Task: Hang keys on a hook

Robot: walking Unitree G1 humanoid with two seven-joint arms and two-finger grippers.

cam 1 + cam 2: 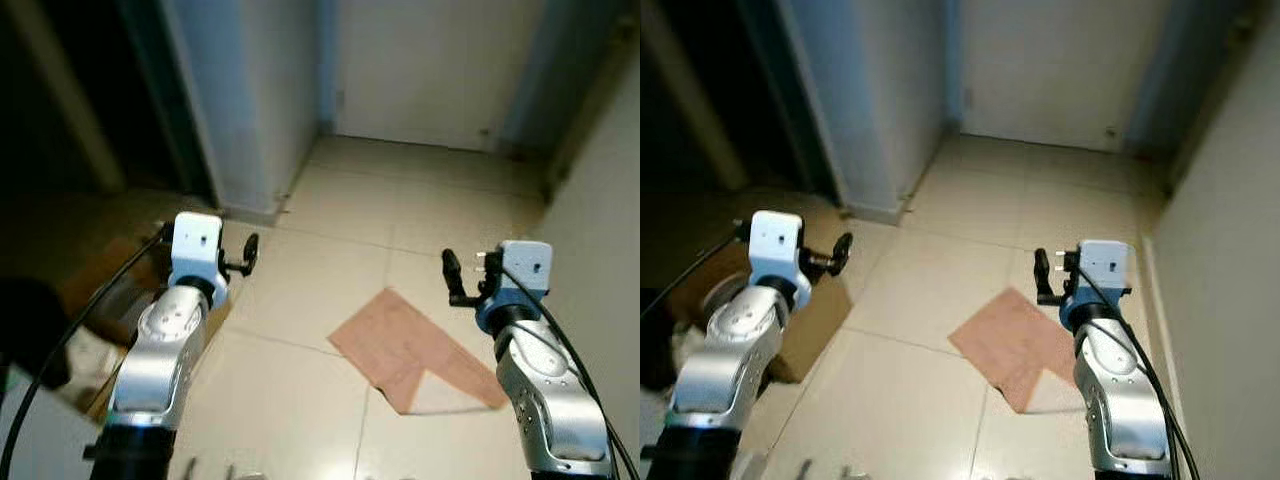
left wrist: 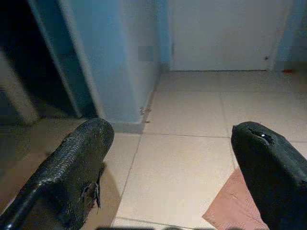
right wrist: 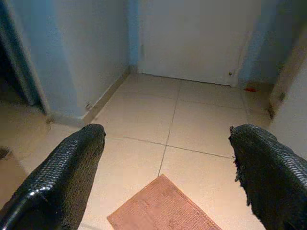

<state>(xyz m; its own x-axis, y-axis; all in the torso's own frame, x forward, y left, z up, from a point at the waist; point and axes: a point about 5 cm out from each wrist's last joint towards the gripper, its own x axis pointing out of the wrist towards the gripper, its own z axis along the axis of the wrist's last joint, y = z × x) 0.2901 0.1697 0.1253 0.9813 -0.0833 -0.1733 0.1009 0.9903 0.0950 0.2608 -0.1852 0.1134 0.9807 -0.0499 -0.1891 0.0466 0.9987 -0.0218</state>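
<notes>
A: Keys, hook: none made out. Grippers?
B: Left gripper and right gripper raised over the tiled floor, jaws wide, holding nothing.
A: Wrist views?
B: Right wrist view looks past its fingers at a pinkish-brown mat, a closed white door and a small red speck at its base. Head views add a cardboard box beside the left arm. No writing legible.
</notes>
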